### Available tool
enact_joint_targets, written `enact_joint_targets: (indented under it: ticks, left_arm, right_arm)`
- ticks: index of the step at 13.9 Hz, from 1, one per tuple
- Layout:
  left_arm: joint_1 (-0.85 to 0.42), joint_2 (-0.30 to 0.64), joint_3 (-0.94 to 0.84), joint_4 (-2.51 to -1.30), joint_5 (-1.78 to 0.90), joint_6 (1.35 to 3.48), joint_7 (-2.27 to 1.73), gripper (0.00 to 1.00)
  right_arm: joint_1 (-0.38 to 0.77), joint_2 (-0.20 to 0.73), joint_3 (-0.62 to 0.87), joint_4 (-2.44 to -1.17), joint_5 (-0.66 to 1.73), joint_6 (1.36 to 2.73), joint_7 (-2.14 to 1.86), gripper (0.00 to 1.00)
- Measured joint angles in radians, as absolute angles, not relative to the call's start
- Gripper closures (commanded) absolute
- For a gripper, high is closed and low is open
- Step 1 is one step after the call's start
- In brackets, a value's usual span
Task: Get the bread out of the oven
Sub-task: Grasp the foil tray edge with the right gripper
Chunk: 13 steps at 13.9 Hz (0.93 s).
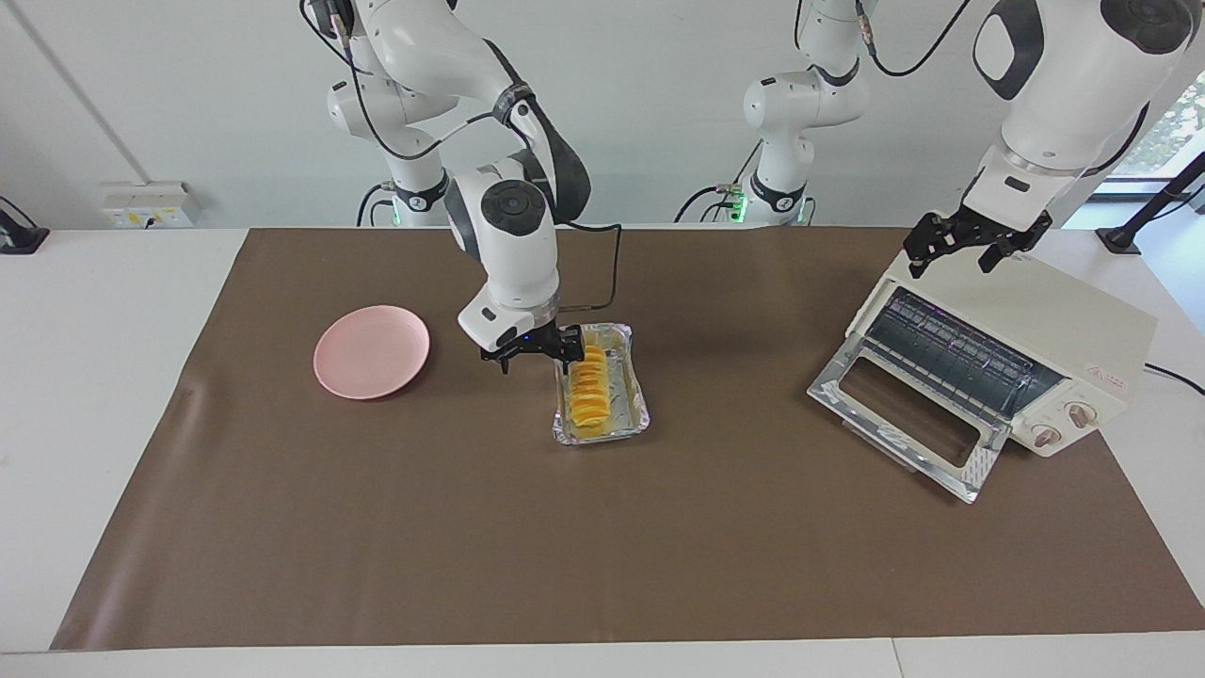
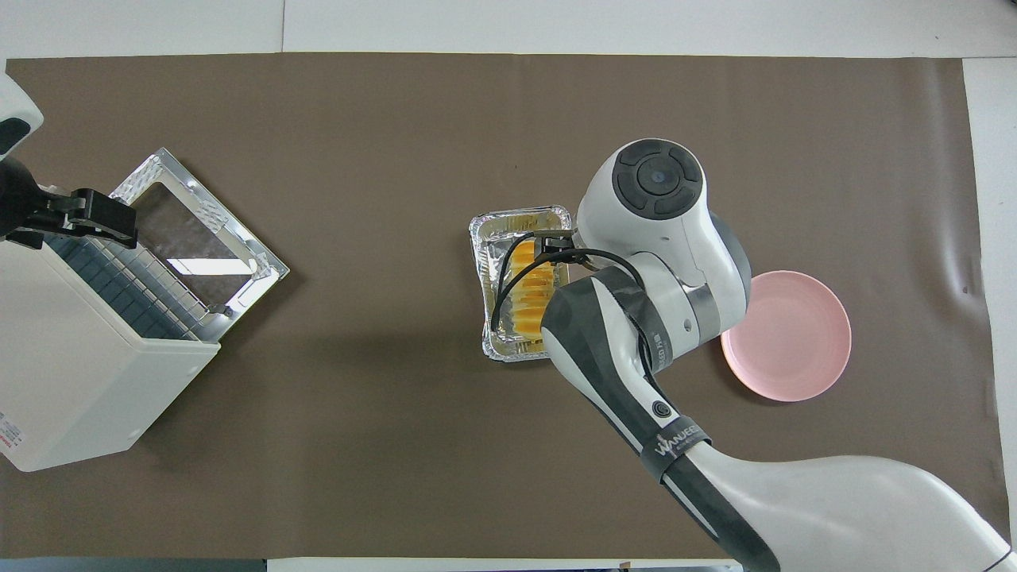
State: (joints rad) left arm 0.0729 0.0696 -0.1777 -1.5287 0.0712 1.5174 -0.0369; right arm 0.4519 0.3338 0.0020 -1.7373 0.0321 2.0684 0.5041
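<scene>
Your bread (image 1: 589, 387) already lies in the foil tray (image 1: 633, 415) mid-worktop, well apart from the oven (image 1: 1021, 363), whose door hangs open. It looks light, soft and ridged, so take it across the middle, gently. The crinkled foil will likely buckle. The right tool (image 1: 534, 353) hovers at the tray's edge, jaws apart; the left tool (image 1: 974, 243) waits, jaws apart, over the oven.

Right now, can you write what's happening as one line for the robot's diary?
bread: in foil tray, out of oven | oven door down | right gripper: open, over tray edge | left gripper: open, over oven top
</scene>
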Motion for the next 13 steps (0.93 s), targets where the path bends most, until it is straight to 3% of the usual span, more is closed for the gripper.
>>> enact_joint_targets:
  ticks: [2,6,13]
  left_arm:
    - [0.06,0.081,-0.17,-1.526,0.071,1.518,-0.037,0.0]
    - [-0.079,0.089,-0.042,-1.509,0.071,1.517,-0.037,0.0]
    - [-0.103,0.088,-0.039,-1.524,0.066,1.562,-0.035,0.0]
  right_arm:
    - [0.451,0.347,-0.001,-1.737,0.036,2.083,0.502,0.0]
    - [0.451,0.365,-0.001,-1.743,0.037,2.101,0.501,0.0]
    - [0.452,0.376,0.001,-1.836,0.037,2.167,0.429,0.0]
